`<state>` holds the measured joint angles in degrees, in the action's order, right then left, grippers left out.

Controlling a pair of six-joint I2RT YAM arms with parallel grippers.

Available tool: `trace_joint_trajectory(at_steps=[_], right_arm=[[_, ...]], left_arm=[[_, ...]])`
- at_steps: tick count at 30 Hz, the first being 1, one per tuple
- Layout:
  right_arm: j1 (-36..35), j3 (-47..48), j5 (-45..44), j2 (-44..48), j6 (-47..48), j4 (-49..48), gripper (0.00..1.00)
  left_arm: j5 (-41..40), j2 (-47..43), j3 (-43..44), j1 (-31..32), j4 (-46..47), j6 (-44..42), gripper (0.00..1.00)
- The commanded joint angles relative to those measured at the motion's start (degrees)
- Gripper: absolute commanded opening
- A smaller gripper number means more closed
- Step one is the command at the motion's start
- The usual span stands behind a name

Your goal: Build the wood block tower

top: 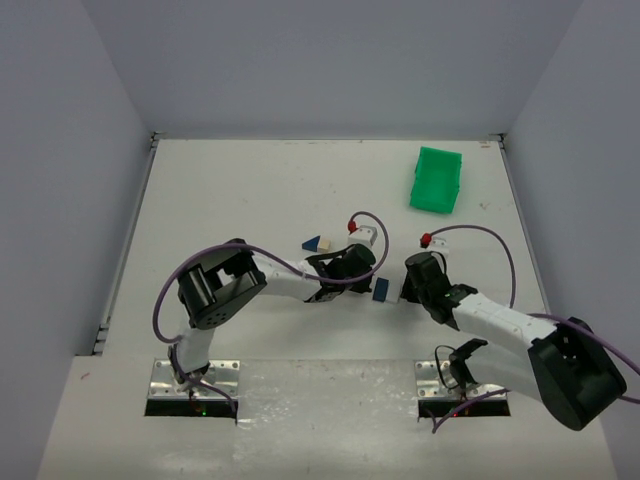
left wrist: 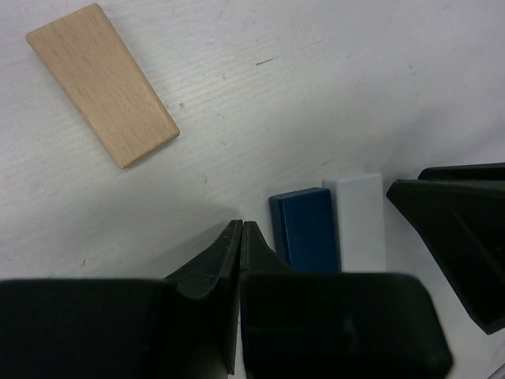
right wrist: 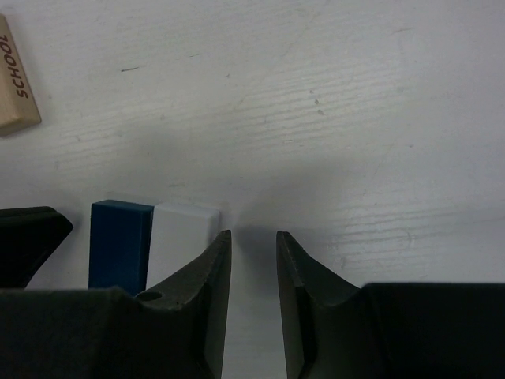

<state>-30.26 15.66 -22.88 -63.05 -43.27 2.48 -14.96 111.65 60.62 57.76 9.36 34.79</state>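
Dark blue wooden block and white wooden block are lying touching on the tabletop, unstacked. Left pincer is resting pressed together, empty; right pincer is resting narrowly apart, empty. Blocks are probably light, rigid and slick with paint, so grip across the long faces.

we see a white table with faint scuffs. a green plastic bin sits toward its far right. near the middle a blue wedge lies just beside a tan block. closer to the near edge, a dark blue block and a white block lie flat side by side, touching along their long edges. apart from that pair, the left wrist view shows a flat tan piece, and the right wrist view a tan piece printed "school"; we cannot tell whether these are one block.
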Motion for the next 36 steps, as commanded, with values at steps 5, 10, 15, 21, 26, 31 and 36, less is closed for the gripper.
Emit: trace_joint_trajectory(at_steps=[5,10,15,21,26,31,36], right_arm=[[0.9,0.9,4.07,-3.88,2.49,-6.08,0.3],[1.08,1.04,4.77,-3.73,2.03,-5.79,0.31],[0.99,0.57,4.38,-1.71,0.26,-3.67,0.31],[0.99,-0.04,3.39,-0.7,-0.89,-3.09,0.31],[1.01,-0.12,1.98,-0.19,-2.05,-2.32,0.32],[0.99,-0.63,0.73,0.95,-2.72,-0.63,0.32],[1.05,-0.51,0.29,1.27,-2.79,-0.04,0.33]], left_arm=[[2.06,1.15,0.88,-0.45,2.95,0.11,0.0],[2.92,1.46,0.91,-0.45,3.29,0.2,0.0],[3.18,1.28,0.94,-0.45,3.21,0.55,0.0],[3.77,1.82,1.29,-0.45,3.22,0.48,0.0],[4.33,2.29,1.62,-0.45,3.5,0.16,0.0],[4.2,2.74,1.96,-0.45,3.26,-0.05,0.0],[2.07,1.99,1.87,-0.45,1.9,0.6,0.0]])
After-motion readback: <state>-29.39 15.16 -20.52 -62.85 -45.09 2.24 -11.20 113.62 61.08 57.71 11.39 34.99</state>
